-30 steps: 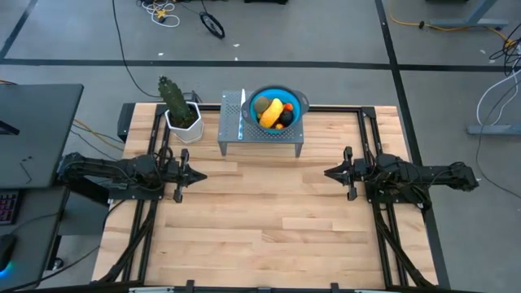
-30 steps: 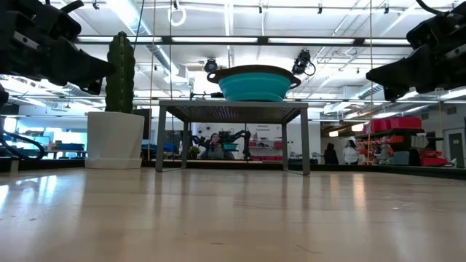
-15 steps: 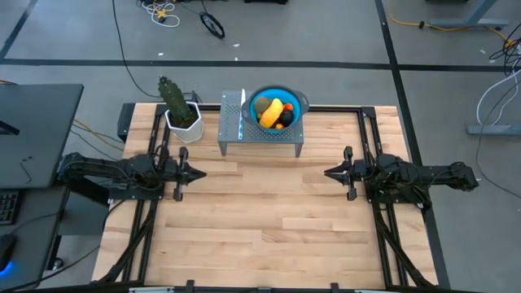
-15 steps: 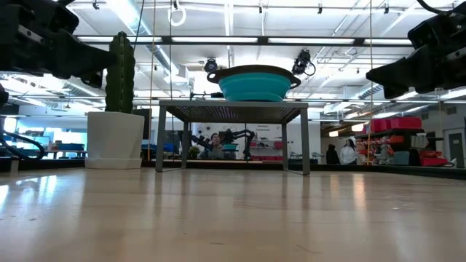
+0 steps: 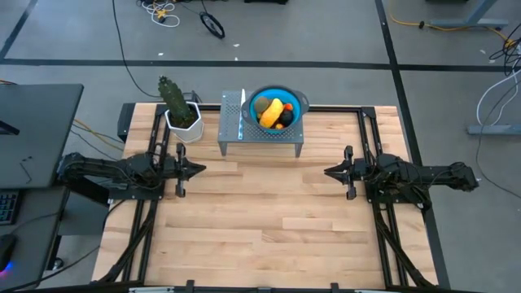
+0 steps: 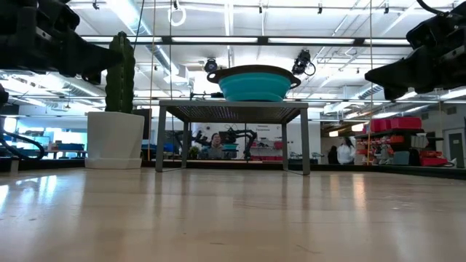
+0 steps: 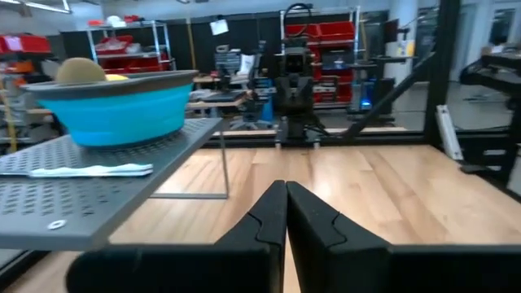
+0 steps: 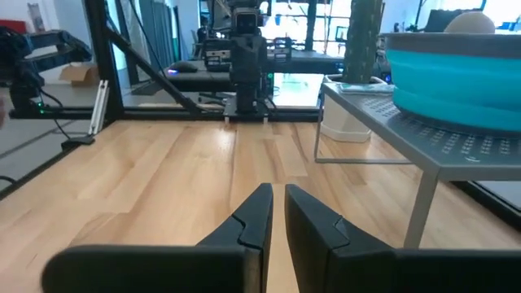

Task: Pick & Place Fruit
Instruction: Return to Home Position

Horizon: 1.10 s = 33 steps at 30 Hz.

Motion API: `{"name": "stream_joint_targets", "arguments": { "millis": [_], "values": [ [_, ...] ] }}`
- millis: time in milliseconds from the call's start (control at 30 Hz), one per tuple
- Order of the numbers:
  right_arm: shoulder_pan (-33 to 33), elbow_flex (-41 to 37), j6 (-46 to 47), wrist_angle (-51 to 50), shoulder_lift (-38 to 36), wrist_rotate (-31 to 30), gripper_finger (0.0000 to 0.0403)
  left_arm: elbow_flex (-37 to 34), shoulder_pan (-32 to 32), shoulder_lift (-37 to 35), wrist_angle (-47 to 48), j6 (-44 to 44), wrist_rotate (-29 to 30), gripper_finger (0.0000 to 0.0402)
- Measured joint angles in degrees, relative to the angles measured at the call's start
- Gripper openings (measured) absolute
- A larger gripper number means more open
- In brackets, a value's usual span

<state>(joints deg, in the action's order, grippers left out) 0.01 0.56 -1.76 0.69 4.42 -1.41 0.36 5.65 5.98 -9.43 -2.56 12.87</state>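
Fruit (image 5: 273, 112) is all in the blue strainer bowl (image 6: 251, 87) on the grey perforated shelf (image 5: 230, 130) at the table's far edge. The yellow-orange oblong is on top, with a dark ball and orange-red bits beside it. The knife (image 7: 89, 170) lies flat on the shelf just beside the bowl.

Left gripper (image 5: 195, 169) is held well above the left side of the wooden table (image 5: 269, 220) and points inward. Its fingers are pressed together and empty. Right gripper (image 5: 330, 172) mirrors it on the right side. Its fingers are nearly together with a sliver of gap and nothing between them.

Judgement: placing looks done and only homing is left. Both arms look at or close to the tucked pose.

To do it well:
- Finish any remaining travel slowly and straight back along each arm's own side, with no sweep toward the shelf.
- The left arm is the one nearer the shelf leg and the cactus (image 5: 173, 99), so it needs the margin.
- Keep both grippers clenched and level.
- Settle both arms symmetrically.
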Motion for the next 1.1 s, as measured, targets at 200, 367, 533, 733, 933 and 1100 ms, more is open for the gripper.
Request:
{"name": "stream_joint_targets", "arguments": {
  "millis": [200, 367, 533, 733, 933, 1100],
  "values": [
    [0.0, 0.0, 0.41, 0.04, 0.0, 0.0, 0.0043, 0.0, 0.0, 0.0, -0.52, -1.35, 2.07, 0.0031],
    [0.0, 0.0, 0.41, 0.07, 0.0, 0.02, 0.0043, 0.0, 0.0, 0.0, -0.46, 0.35, 2.14, 0.0032],
    [0.0, 0.0, 0.41, 0.07, -0.02, 0.02, 0.0043, 0.0, 0.0, 0.0, -0.46, 0.23, 2.14, 0.0033],
    [0.0, 0.0, 0.43, 0.07, -0.01, 0.02, 0.0043, 0.0, 0.0, 0.0, -0.44, 0.23, 2.14, 0.0032],
    [0.0, 0.0, 0.43, 0.07, -0.01, 0.02, 0.0043, 0.0, 0.0, 0.0, -0.44, 0.23, 2.14, 0.0034],
    [0.0, 0.0, 0.43, 0.07, 0.0, 0.04, 0.0043, 0.0, 0.0, 0.0, -0.43, 0.21, 2.12, 0.0036]
  ]
}}
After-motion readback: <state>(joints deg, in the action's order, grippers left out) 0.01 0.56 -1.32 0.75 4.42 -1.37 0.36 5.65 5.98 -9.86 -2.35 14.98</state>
